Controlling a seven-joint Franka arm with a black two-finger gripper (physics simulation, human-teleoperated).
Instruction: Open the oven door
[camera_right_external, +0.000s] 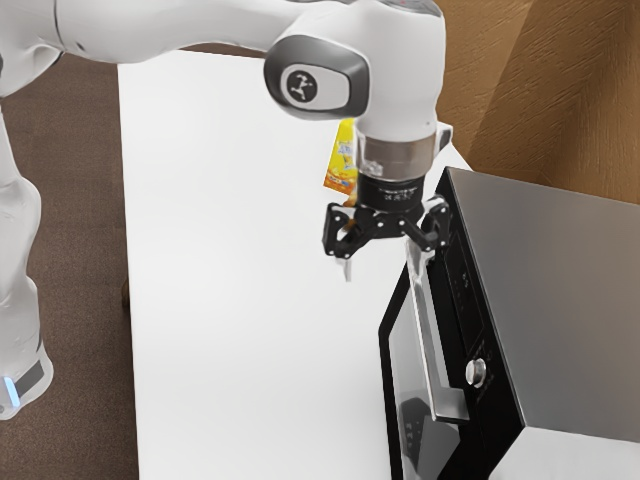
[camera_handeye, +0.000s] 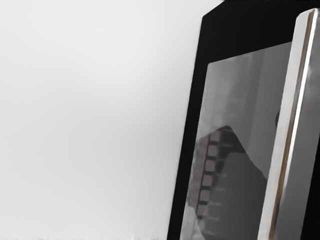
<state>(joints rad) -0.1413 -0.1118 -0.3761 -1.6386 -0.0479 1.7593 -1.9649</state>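
Though the jaws stand wide open, gripping nothing, near the handle, the door looks shut; hooking and pulling remain.

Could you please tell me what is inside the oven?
The door glass shows dark shapes and a ladder-like pattern, perhaps reflections, so I can't tell what is inside. The metal top and black front of the oven cover the rest.

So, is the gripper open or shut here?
Open: in the exterior view, the gripper has its fingers spread, with white table showing between.
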